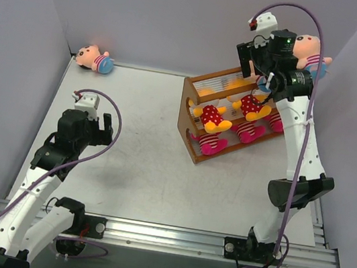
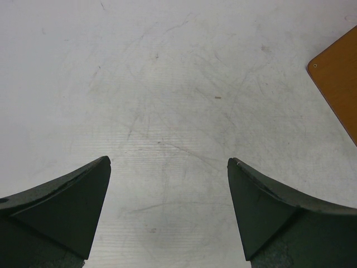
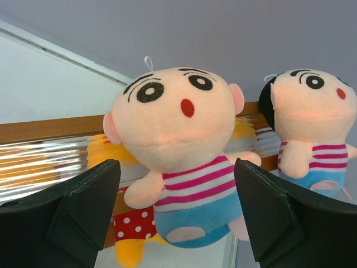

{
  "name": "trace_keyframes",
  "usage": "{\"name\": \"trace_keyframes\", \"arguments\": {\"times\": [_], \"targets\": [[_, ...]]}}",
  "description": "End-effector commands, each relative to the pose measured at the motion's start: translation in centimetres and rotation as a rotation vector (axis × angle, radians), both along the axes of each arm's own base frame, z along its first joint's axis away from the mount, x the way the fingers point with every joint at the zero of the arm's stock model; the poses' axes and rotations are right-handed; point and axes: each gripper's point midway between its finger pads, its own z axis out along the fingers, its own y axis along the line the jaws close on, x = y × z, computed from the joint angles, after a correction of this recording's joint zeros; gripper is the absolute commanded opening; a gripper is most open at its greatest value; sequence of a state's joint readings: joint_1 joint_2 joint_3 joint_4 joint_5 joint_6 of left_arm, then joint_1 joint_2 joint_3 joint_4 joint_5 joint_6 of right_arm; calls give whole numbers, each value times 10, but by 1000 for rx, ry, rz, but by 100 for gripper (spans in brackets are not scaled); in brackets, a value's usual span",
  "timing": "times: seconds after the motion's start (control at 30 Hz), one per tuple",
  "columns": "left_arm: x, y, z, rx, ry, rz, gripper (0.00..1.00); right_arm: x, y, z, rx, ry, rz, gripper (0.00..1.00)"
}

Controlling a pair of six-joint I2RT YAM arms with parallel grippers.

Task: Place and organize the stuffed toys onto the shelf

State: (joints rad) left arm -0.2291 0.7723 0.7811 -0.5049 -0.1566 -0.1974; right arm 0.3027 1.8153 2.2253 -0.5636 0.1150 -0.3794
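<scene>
The wooden shelf [image 1: 197, 122] stands at the back right. Two yellow polka-dot bears [image 1: 211, 117] and several magenta striped toys [image 1: 211, 144] lie on its lower tiers. My right gripper [image 1: 256, 75] hovers at the top tier. In the right wrist view it [image 3: 177, 162] is open, with a striped-shirt boy doll [image 3: 178, 128] sitting upright between the fingers. A second boy [image 3: 312, 123] sits just to its right, and also shows in the top view [image 1: 308, 52]. Another boy [image 1: 95, 59] lies at the far left by the wall. My left gripper [image 1: 101, 127] is open and empty above bare table [image 2: 168, 161].
Grey walls close in the table on the left, back and right. A corner of the shelf's side panel [image 2: 340, 72] shows at the right of the left wrist view. A yellow bear [image 3: 131, 234] lies below the boy doll. A metal rail [image 1: 170, 231] runs along the near edge.
</scene>
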Motion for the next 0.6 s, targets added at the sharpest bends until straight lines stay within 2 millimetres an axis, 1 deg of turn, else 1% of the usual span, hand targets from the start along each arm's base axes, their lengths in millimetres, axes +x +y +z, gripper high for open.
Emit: {"name": "trace_keyframes", "arguments": {"times": [0.0,0.1,0.23,0.27,0.3,0.33,0.37,0.4,0.43,0.47,0.5,0.53,0.57], "targets": [[6,-1,19,-9,-71,-5,94,-14,0,38,57,-103,3,86],[6,-1,21,-11,-77,-5,94,-18,0,49,78,-132,9,90],[6,0,22,-13,-80,-3,94,-25,8,61,139,-170,39,96],[6,-1,21,-13,-78,-4,94,-27,12,64,163,-177,59,98],[6,0,22,-15,-81,-2,94,-33,11,78,191,-222,62,99],[5,0,23,-18,-82,-1,94,-33,13,74,202,-219,67,99],[5,-1,23,-19,-82,-2,94,-37,15,79,229,-236,78,99],[4,0,23,-21,-82,-1,94,-47,11,97,249,-294,80,100],[4,0,25,-24,-88,0,94,-48,11,88,252,-285,78,100],[3,-1,26,-26,-91,-1,94,-54,10,90,261,-301,79,100],[3,0,26,-28,-94,1,94,-68,6,110,284,-367,84,100],[2,-1,27,-29,-97,0,94,-74,3,115,291,-387,80,100],[1,-1,28,-32,-103,-1,94,-77,1,107,291,-379,74,100]]}}
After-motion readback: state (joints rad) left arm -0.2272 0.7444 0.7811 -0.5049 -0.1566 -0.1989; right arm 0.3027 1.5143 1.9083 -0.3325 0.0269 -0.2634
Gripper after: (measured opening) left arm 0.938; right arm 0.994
